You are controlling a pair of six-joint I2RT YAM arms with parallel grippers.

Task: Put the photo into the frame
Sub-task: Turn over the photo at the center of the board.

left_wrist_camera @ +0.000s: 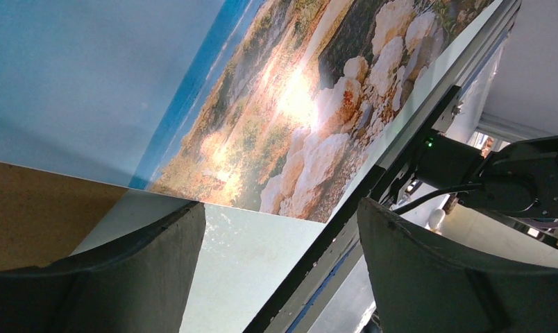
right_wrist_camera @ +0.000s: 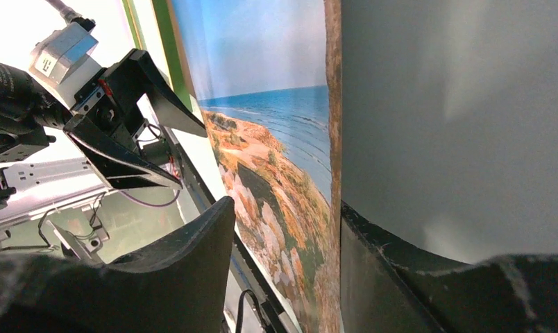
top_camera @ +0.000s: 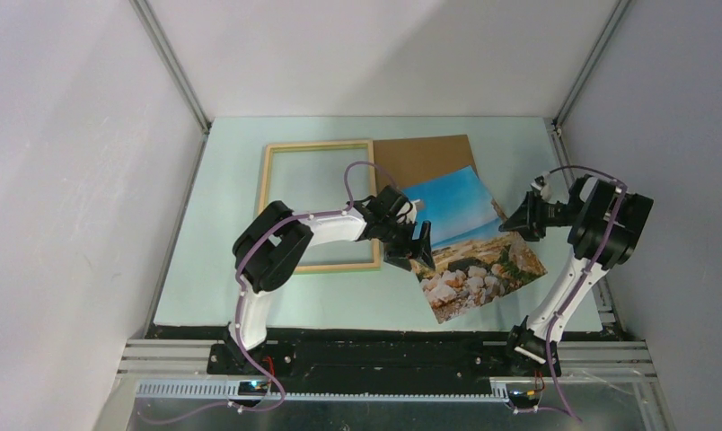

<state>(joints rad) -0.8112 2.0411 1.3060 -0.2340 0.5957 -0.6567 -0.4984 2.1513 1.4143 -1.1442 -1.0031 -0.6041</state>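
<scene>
The photo [top_camera: 470,242], blue sky over sea and pale rocks, lies tilted, picture side up, partly over the brown backing board [top_camera: 425,157]. The pale wooden frame [top_camera: 317,148] lies flat to its left. My left gripper [top_camera: 414,244] stands open at the photo's left edge. In the left wrist view the photo [left_wrist_camera: 262,90] lies just beyond the fingers [left_wrist_camera: 158,263], with nothing between them. My right gripper [top_camera: 517,221] is open and straddles the photo's right edge. In the right wrist view one finger [right_wrist_camera: 380,277] is behind the photo [right_wrist_camera: 276,159] and the other [right_wrist_camera: 186,270] stands off in front of it.
White walls with metal corner rails close in the pale green table [top_camera: 232,287]. A black rail [top_camera: 384,350] runs along its near edge. The backing board [left_wrist_camera: 40,208] shows beside the left finger. The right arm [left_wrist_camera: 512,180] appears in the left wrist view.
</scene>
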